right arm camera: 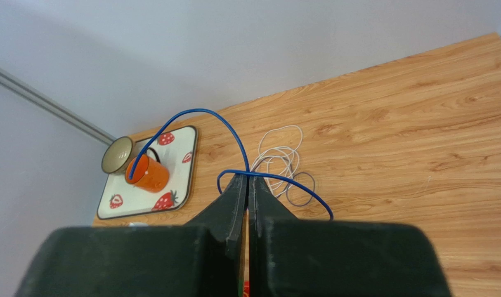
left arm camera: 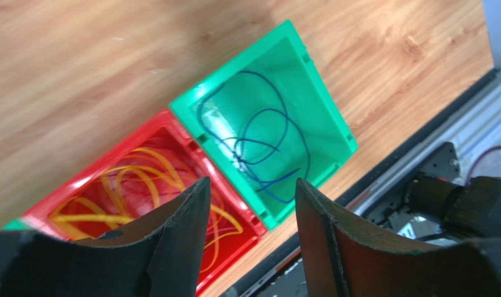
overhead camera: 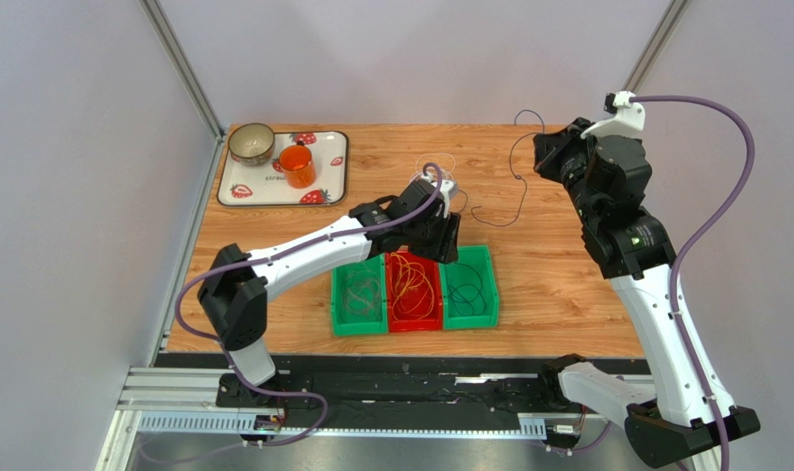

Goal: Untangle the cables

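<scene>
Wood-grain table (overhead camera: 568, 285) inside a white-walled enclosure, with three open plastic bins in a row toward the near edge. The left green bin (overhead camera: 357, 329) holds white-grey cables (overhead camera: 362, 294). The middle red bin (left arm camera: 98, 164) holds orange cables (left arm camera: 141, 179). The right green bin (left arm camera: 321, 99) holds one dark blue cable (left arm camera: 265, 133) in loose loops.

Right gripper (right arm camera: 247, 179): fingers pressed together, pinching a thin blue cable (right arm camera: 197, 112). It is raised over the far right of the table. From the pinch the cable hangs down and trails leftward in a slack curve onto the boards. The right green bin lies toward the near edge and to the left of this gripper. Judgement: the right arm carries the cable that way.

Left gripper (left arm camera: 252, 192): fingers spread, nothing between them, hovering above the wall shared by the red bin and the right green bin.

Loose white cable loops (right arm camera: 284, 161) lie on bare boards beyond the bins, close by the left wrist. The left arm is clearly the nearer one to them.

View notes:
- The top camera gives the bin order and both arms, but the held cable reads almost black there and the right fingers are too small to judge.
- The right wrist view shows the pinch and the cable's blue colour, but its own fingers hide the bins.
- The left wrist view shows the bin contents and the open gap, but not the white loops.
</scene>
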Available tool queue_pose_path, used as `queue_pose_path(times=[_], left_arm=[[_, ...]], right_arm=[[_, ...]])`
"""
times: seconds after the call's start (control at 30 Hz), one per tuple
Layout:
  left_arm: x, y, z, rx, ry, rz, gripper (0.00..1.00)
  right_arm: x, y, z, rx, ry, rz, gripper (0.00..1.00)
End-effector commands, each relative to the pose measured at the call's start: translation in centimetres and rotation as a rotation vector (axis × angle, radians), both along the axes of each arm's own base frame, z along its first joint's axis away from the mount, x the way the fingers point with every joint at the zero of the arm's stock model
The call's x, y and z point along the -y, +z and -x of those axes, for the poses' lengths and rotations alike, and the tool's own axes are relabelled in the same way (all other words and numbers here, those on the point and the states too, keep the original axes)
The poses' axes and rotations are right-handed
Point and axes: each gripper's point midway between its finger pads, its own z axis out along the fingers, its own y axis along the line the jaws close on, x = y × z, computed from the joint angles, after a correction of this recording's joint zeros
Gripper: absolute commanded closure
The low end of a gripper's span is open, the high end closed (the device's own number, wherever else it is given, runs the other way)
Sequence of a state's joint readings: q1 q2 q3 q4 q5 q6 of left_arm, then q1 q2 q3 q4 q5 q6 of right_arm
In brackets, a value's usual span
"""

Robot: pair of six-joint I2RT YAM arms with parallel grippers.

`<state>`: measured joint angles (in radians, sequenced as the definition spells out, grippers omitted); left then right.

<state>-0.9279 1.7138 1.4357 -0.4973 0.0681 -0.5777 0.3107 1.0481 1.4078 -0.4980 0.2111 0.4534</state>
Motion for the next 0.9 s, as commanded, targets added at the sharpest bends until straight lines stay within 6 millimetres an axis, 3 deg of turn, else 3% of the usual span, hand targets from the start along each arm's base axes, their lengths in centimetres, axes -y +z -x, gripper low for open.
queue_pose_path(times=[0.0, 0.23, 0.4, 0.57, 0.67, 0.87], left_arm=[[-4.4, 6.2, -0.7, 0.176, 0.045, -0.059, 0.38], [-13.1, 9.3, -1.0, 0.249, 0.140, -0.153, 0.38], [-19.4, 11.7, 0.0, 0.340, 0.189, -0.251, 0.37], [-25.4, 12.1, -1.6, 0.460, 0.301, -0.425, 0.32], [-25.7, 11.9, -1.7, 0.464, 0.327, -0.372, 0.32], [-26.3, 9.2, -2.6, 0.405, 0.352, -0.403, 0.34]], right_arm=[[-1.7, 0.3, 1.7, -0.015, 0.106, -0.051, 1.00], [-3.5, -3.5, 2.9, -0.122, 0.199, -0.056, 1.00], [-5.0, -6.4, 3.5, -0.208, 0.272, -0.049, 1.00], [-6.2, -8.7, 4.0, -0.269, 0.332, -0.010, 1.00], [-6.4, -10.3, 4.6, -0.326, 0.351, 0.019, 1.00], [-6.6, -12.7, 6.0, -0.389, 0.377, 0.064, 1.00]])
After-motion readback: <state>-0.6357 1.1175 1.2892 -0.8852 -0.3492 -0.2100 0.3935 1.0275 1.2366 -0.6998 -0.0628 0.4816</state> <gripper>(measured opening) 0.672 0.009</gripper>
